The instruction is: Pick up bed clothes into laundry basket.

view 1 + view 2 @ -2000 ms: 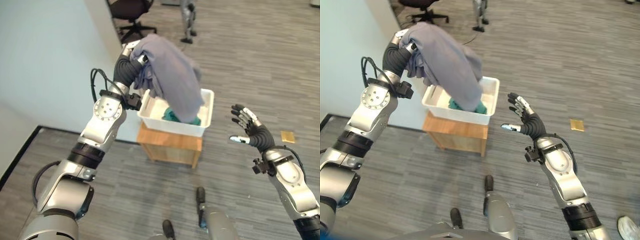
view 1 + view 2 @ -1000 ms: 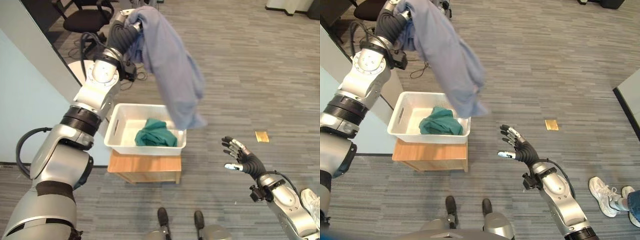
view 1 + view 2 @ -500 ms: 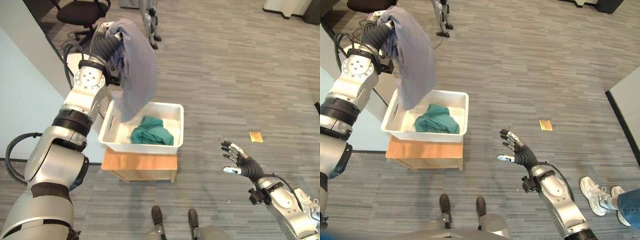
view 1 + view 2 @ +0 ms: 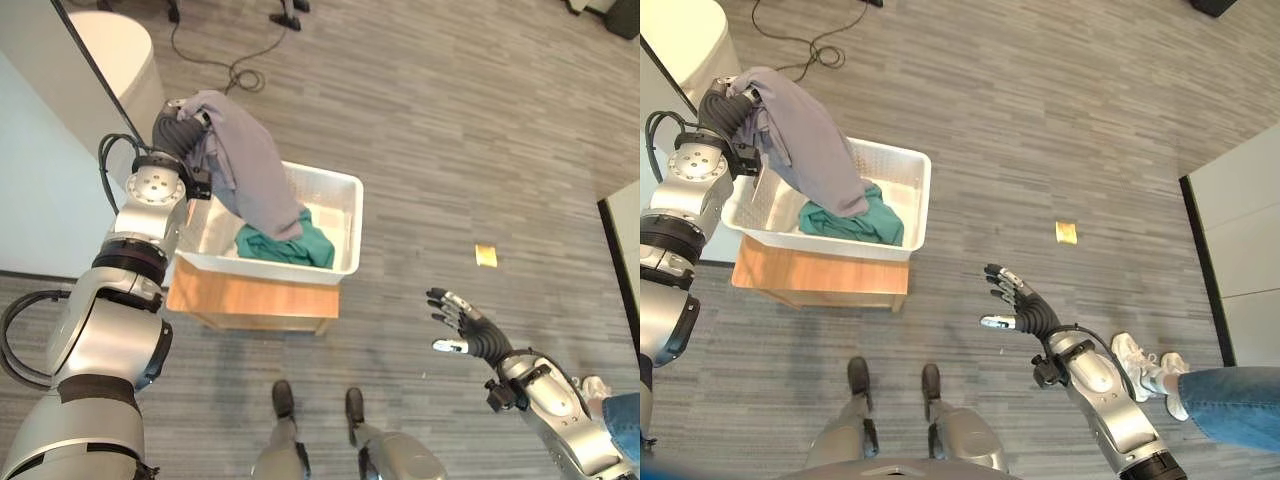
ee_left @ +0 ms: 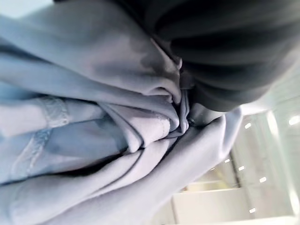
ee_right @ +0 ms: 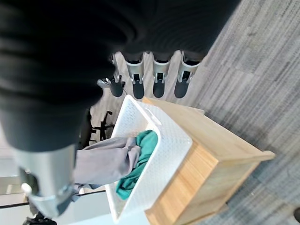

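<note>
Because the left hand (image 4: pixel 190 112) is bunched into the grey garment (image 4: pixel 245 170), it hangs into the white laundry basket (image 4: pixel 912 215) over a green cloth (image 4: pixel 290 247), ready to drop. Off to the right, the right hand (image 4: pixel 1015 307) waits with fingers spread, holding nothing.

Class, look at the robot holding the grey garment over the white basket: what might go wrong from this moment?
1. The grey garment is bunched round the left hand; on release it may snag there instead of dropping.
2. It hangs near the white basket's left wall, so part could drape outside.
3. The basket sits on a small wooden stand; a knock might shift it.
</note>
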Robot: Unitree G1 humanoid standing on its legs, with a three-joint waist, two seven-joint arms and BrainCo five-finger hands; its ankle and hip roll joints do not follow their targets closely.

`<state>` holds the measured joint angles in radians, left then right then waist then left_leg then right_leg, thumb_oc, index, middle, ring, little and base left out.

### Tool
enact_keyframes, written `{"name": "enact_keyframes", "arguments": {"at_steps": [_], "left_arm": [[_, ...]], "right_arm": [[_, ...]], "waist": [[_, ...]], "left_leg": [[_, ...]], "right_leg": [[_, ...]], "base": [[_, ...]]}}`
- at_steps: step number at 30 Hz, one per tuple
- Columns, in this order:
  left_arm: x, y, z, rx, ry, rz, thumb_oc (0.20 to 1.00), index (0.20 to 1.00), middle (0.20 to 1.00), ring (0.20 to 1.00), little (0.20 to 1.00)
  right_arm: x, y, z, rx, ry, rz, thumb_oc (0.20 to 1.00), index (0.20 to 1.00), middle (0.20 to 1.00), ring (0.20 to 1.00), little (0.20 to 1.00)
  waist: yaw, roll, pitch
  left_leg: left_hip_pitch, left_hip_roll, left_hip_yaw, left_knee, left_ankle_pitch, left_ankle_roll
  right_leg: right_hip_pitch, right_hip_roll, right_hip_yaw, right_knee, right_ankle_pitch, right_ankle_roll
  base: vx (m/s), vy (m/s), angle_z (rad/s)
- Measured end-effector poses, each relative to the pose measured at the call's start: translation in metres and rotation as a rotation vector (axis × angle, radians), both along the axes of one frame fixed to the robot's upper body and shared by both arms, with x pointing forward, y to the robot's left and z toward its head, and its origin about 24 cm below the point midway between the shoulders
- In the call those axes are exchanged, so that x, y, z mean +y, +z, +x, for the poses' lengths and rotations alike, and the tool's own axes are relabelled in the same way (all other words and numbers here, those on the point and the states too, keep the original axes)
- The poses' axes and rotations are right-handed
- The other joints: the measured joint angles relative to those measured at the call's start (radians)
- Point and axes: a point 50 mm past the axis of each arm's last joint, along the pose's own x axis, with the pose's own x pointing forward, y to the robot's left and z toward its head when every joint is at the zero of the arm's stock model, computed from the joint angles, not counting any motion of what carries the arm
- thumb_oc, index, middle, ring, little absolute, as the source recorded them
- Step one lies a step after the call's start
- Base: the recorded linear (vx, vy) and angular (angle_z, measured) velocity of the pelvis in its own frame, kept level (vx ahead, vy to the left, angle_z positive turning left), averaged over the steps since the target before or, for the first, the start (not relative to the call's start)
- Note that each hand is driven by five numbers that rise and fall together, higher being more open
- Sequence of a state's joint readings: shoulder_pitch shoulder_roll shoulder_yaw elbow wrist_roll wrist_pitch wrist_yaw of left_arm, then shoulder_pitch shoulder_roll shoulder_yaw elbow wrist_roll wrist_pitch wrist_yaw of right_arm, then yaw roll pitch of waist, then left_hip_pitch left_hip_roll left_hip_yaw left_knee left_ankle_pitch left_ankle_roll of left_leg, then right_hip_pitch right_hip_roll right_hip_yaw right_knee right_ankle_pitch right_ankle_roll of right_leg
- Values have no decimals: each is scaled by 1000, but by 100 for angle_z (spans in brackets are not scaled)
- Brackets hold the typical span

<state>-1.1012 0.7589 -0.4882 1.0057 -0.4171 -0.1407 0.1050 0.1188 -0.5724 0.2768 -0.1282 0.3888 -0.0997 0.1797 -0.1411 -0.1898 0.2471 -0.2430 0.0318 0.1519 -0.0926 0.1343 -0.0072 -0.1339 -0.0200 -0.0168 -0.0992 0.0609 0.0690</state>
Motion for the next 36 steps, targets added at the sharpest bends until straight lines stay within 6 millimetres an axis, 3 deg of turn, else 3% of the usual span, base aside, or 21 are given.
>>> {"name": "enact_keyframes", "arguments": {"at_steps": [4, 6, 10, 11, 12, 15, 28, 33, 36], "left_arm": [[-28, -10, 4, 89, -82, 338, 200, 200, 200, 200, 200], [-59, -16, 1, 94, -204, 574, 200, 200, 200, 200, 200], [-98, -44, -3, 126, -354, 711, 200, 200, 200, 200, 200], [-103, -58, -3, 168, -377, 699, 1000, 1000, 1000, 1000, 1000], [-106, -71, -3, 217, -389, 703, 1000, 1000, 1000, 1000, 1000], [-109, -78, -4, 245, -402, 726, 1000, 1000, 1000, 1000, 1000], [-115, -40, -12, 78, -438, 615, 1000, 1000, 1000, 1000, 1000], [-115, 5, -26, -127, -499, 364, 1000, 1000, 1000, 1000, 1000], [-98, 8, -53, -281, -529, 46, 1000, 1000, 1000, 1000, 1000]], "right_arm": [[1, 4, 3, -31, 7, -37, 1000, 1000, 1000, 1000, 1000], [-5, 10, 5, -65, -17, -40, 1000, 1000, 1000, 1000, 1000], [-15, 17, 8, -94, -61, -52, 1000, 1000, 1000, 1000, 1000], [-17, 19, 9, -101, -62, -63, 1000, 1000, 1000, 1000, 1000], [-18, 19, 9, -101, -64, -70, 1000, 1000, 1000, 1000, 1000], [-20, 20, 9, -102, -65, -78, 1000, 1000, 1000, 1000, 1000], [-20, 21, 10, -107, -62, -77, 1000, 1000, 1000, 1000, 1000], [-20, 26, 13, -135, -60, -99, 1000, 1000, 1000, 1000, 1000], [-32, 29, 11, -150, -120, -104, 1000, 1000, 1000, 1000, 1000]], "waist": [[14, 4, 35], [22, 17, 57], [36, 40, 76], [35, 47, 80], [35, 50, 83], [32, 53, 95], [38, 77, 99], [54, 121, 87], [61, 159, 62]], "left_leg": [[0, -3, -1, 0, 1, 1], [0, -5, -7, 0, 1, 1], [1, -5, -11, 0, 1, 1], [3, -5, -13, 0, 2, 3], [3, -4, -15, 0, 3, 4], [3, -1, -22, 0, 7, 3], [51, -7, -30, 0, 9, 2], [71, -10, -42, 0, 9, 3], [93, -12, -55, -1, 2, -6]], "right_leg": [[1, -1, -3, 0, 0, 0], [3, -2, -7, 0, 0, 1], [5, -2, -9, 0, -1, 1], [7, -1, -10, 0, -1, 1], [7, 0, -10, 0, -1, 1], [10, 2, -14, 0, 0, 0], [63, -7, -28, 0, -2, 3], [87, -10, -35, 0, -3, 4], [115, -11, -48, 0, -10, 10]], "base": [[-32, 16, 3], [-50, 15, 5], [-49, 10, 2], [-37, 9, 1], [-33, 7, 1], [-15, 2, 3], [4, 3, 3], [41, -10, 5], [54, -2, 11]]}}
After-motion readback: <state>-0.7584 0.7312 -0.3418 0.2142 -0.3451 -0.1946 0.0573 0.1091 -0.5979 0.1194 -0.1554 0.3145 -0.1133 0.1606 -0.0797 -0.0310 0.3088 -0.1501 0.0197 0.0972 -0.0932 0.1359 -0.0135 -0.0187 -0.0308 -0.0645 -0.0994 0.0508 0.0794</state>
